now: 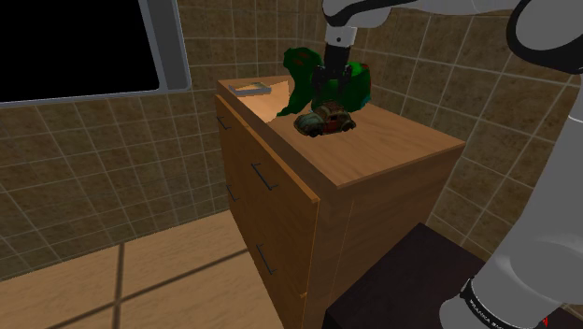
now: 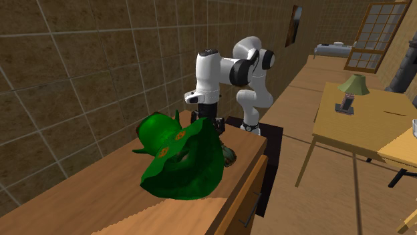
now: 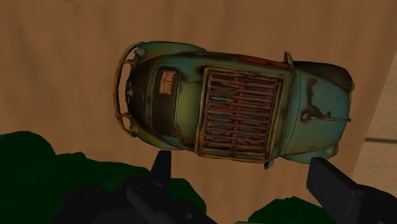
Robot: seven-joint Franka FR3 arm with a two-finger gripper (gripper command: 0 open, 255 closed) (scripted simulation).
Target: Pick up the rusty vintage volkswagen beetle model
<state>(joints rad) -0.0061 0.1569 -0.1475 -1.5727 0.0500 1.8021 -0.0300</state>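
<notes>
— Where did the rusty teal Beetle model point(image 3: 232, 105) sit?
— On the wooden cabinet top point(image 1: 392, 150), just beside a green draped object point(image 1: 304, 79).
— And the gripper point(image 3: 248, 184)?
— Above the car, fingers spread apart, not clasping it.

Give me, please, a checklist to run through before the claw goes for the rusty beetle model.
1. Claw open: ok, fingers stand apart.
2. Beetle model upright on the cabinet top: ok.
3. Claw above the model: ok, nothing held yet.
4. Grip axis: not ok, fingers line up along the car's length, not across it.
5. Clearance from the green object: cannot tell, it sits close beside the model.
</notes>
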